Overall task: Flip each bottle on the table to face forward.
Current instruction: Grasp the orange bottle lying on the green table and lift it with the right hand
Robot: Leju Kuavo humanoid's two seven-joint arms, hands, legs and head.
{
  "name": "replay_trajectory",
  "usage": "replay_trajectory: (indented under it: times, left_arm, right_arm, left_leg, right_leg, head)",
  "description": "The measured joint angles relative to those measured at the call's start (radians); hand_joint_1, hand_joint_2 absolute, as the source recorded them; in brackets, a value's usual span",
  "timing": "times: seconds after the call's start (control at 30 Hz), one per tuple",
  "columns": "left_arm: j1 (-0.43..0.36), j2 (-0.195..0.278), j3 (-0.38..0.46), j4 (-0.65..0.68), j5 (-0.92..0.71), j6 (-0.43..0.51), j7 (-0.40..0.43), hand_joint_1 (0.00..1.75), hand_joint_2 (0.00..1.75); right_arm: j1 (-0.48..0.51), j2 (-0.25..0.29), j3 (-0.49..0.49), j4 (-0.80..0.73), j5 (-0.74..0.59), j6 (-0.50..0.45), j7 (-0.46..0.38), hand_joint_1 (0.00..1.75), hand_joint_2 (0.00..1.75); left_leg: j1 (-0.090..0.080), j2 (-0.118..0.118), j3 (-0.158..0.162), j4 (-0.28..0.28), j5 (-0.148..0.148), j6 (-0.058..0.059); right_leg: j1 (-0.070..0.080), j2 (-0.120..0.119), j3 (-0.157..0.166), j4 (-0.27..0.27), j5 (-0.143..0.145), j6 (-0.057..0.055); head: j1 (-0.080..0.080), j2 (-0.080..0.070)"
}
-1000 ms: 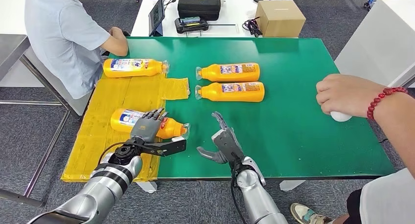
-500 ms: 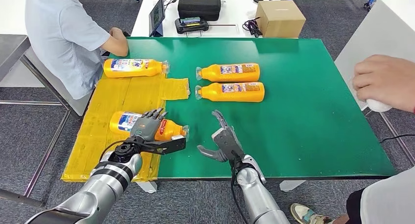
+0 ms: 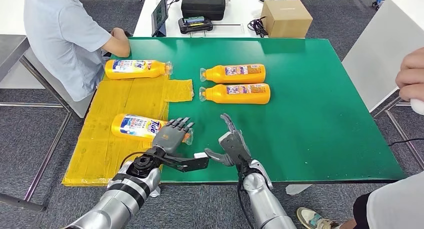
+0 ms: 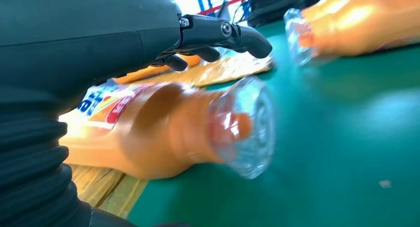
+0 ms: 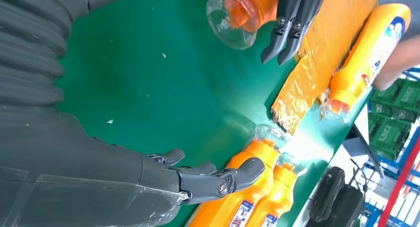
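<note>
As laid flat on the yellow mat (image 3: 100, 154), near Tide bottle (image 3: 137, 127): rigid, smooth, likely slippery plastic, probably prone to rolling; best gripped mid-body, not at clear cap (image 4: 245, 128). Left hand (image 3: 172, 135) over its neck, fingers spread, empty; right hand (image 3: 231, 141) likewise released.

The nearest orange bottle (image 3: 142, 127) carries a label reading "Tide"; other labels are illegible.

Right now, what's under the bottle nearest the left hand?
The near bottle lies mostly on the yellow sheet, its capped neck over the green table. The left hand covers the neck, hiding the contact there.
</note>
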Motion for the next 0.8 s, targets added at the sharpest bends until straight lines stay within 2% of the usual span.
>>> replay_trajectory:
  times: [0.47, 0.6, 0.63, 0.77, 0.8]
  left_arm:
    - [0.081, -0.015, -0.079, -0.195, 0.005, 0.057, -0.004, 0.0, 1.75]
    - [0.144, -0.026, -0.08, -0.313, 0.092, 0.069, -0.059, 0.0, 1.75]
    - [0.165, -0.03, -0.079, -0.352, 0.134, 0.066, -0.078, 0.0, 1.75]
    - [0.264, -0.04, -0.061, -0.521, 0.336, 0.059, -0.138, 0.0, 1.75]
    - [0.286, -0.041, -0.05, -0.561, 0.374, 0.058, -0.147, 0.0, 1.75]
  right_arm:
    - [0.024, 0.0, -0.01, -0.031, 0.018, -0.013, 0.006, 0.0, 1.75]
    - [0.059, 0.003, -0.027, -0.096, -0.072, 0.036, -0.006, 0.0, 0.0]
    - [0.072, 0.005, -0.038, -0.118, -0.12, 0.071, -0.006, 0.0, 0.0]
    - [0.15, 0.024, -0.085, -0.241, -0.274, 0.173, 0.013, 0.0, 1.75]
    - [0.173, 0.03, -0.092, -0.28, -0.289, 0.18, 0.016, 0.0, 1.75]
  left_leg:
    - [0.0, 0.0, -0.002, 0.0, 0.0, 0.0]
    - [0.0, 0.0, -0.002, 0.0, 0.0, 0.0]
    - [0.0, 0.0, -0.002, 0.0, 0.0, 0.0]
    - [0.0, 0.0, -0.004, 0.0, -0.001, 0.0]
    - [0.0, 0.0, -0.005, 0.0, -0.001, 0.0]
  right_leg:
    - [0.0, 0.0, -0.001, 0.0, 0.0, 0.0]
    - [0.0, 0.0, -0.001, 0.0, 0.0, 0.0]
    - [0.0, 0.0, -0.002, 0.0, 0.0, 0.0]
    - [0.0, 0.0, -0.004, 0.0, -0.001, 0.0]
    - [0.0, 0.0, -0.005, 0.0, -0.001, 0.0]
  head:
    - [0.0, 0.0]
    - [0.0, 0.0]
    - [0.0, 0.0]
    - [0.0, 0.0]
    - [0.0, 0.0]
